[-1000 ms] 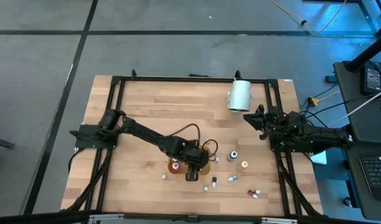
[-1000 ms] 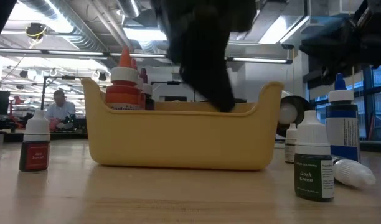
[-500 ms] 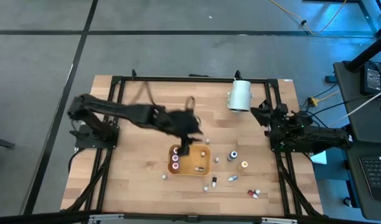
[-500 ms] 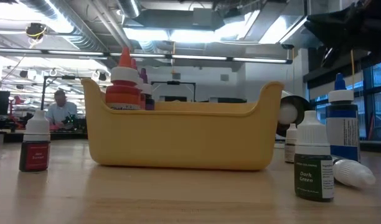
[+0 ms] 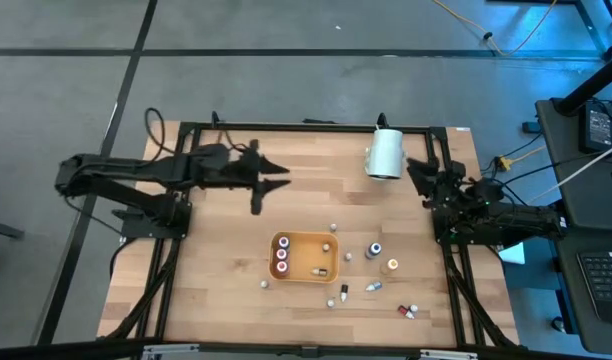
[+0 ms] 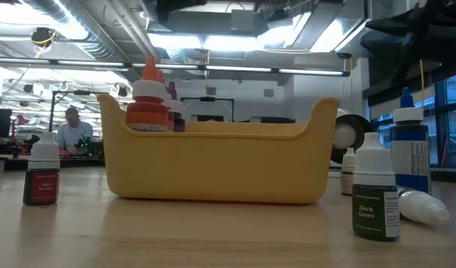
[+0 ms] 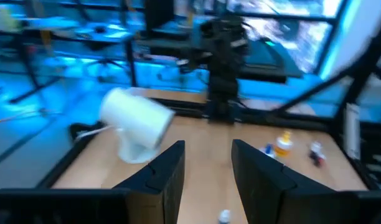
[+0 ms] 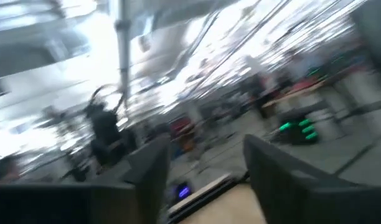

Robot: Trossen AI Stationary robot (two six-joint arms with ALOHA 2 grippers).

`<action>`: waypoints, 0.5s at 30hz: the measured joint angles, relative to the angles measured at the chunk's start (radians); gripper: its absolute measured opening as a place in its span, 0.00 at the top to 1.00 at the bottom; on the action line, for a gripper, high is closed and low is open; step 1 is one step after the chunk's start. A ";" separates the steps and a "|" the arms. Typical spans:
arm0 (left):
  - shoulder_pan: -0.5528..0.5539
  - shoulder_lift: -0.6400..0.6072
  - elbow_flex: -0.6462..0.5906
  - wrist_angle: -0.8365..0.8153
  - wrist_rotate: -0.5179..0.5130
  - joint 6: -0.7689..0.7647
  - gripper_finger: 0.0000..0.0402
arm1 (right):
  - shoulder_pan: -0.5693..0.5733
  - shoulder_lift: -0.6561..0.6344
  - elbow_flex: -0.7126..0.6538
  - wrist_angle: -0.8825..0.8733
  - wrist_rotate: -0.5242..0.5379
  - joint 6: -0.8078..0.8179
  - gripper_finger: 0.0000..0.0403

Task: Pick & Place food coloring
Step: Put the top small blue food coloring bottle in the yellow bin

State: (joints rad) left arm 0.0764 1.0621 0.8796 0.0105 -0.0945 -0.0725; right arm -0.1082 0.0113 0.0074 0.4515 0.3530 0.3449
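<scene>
Standing nearest in the low view: a Dark Green bottle with a white cap, label readable, on the worktop. Lying just behind it, a white dropper, partly hidden. Standing at the other side, a red-labelled bottle, its label too small to read. Sitting between them, the yellow tray, hiding all but the tops of the taller food coloring bottles inside. Showing from above, three large caps and small bottles in the tray, with more bottles scattered on the worktop beside it. Hovering farther back over bare wood, the left tool, fingers parted and holding nothing. Waiting at the right edge near the white cylinder, the right tool, fingers apart in its blurred wrist view, empty.
</scene>
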 joint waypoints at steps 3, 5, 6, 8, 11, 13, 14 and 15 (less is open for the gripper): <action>0.040 -0.071 -0.083 0.047 -0.035 -0.020 0.68 | 0.000 0.000 0.000 0.051 0.123 -0.045 0.35; 0.064 -0.104 -0.118 0.047 -0.058 -0.031 0.68 | 0.000 0.000 0.000 0.067 0.138 -0.114 0.28; 0.077 -0.117 -0.130 0.045 -0.071 -0.038 0.67 | 0.000 0.000 0.000 0.070 0.141 -0.134 0.26; 0.104 -0.135 -0.140 0.037 -0.096 -0.040 0.67 | 0.000 0.002 0.014 0.059 0.162 -0.138 0.22; 0.144 -0.140 -0.140 0.036 -0.108 -0.038 0.67 | 0.000 0.039 0.085 -0.001 0.163 -0.143 0.20; 0.173 -0.140 -0.140 0.035 -0.104 -0.038 0.68 | 0.000 0.101 0.161 -0.098 0.163 -0.141 0.20; 0.188 -0.140 -0.140 0.035 -0.100 -0.038 0.68 | 0.000 0.142 0.205 -0.155 0.162 -0.137 0.20; 0.204 -0.138 -0.140 0.036 -0.092 -0.038 0.68 | 0.000 0.192 0.253 -0.216 0.162 -0.128 0.20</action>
State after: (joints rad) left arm 0.2802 0.9242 0.7395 0.0464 -0.1869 -0.1101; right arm -0.1081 0.2030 0.2607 0.2358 0.5152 0.2172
